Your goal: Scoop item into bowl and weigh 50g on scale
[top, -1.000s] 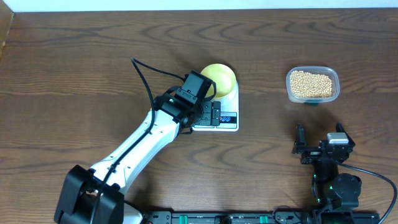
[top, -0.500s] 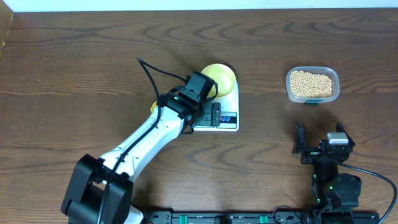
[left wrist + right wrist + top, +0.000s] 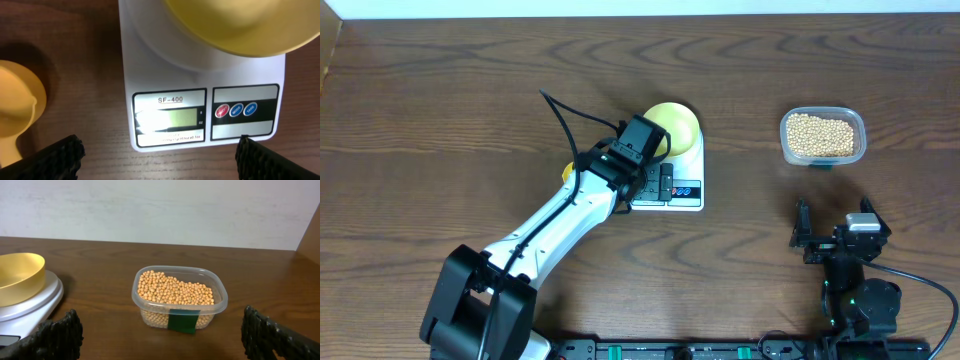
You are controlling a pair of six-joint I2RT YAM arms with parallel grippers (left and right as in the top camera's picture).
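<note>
Hovering low over the front edge of the scale, your left claw has its fingers spread wide, one tip at each lower corner of the wrist view, pinching nothing. From there the wrist camera looks straight down at the display. I judge that is why the arm is placed so: you can read the weight.

The bowl sits on the platform at the top of that view, and the right wrist view shows no beans in it. The beans lie in the clear tub, upper right in the overhead view, well apart from the scale. The yellow scoop lies on the desk just left of the scale, so by my judgement scooping is not yet under way. Your right claw is spread too, empty, facing the tub.

Above the display you can read "SF-400". The screen looks pale and blank, though glare may hide digits. The print below it and on the red and blue buttons is too small to read. The dark green patch on the tub carries no writing.
</note>
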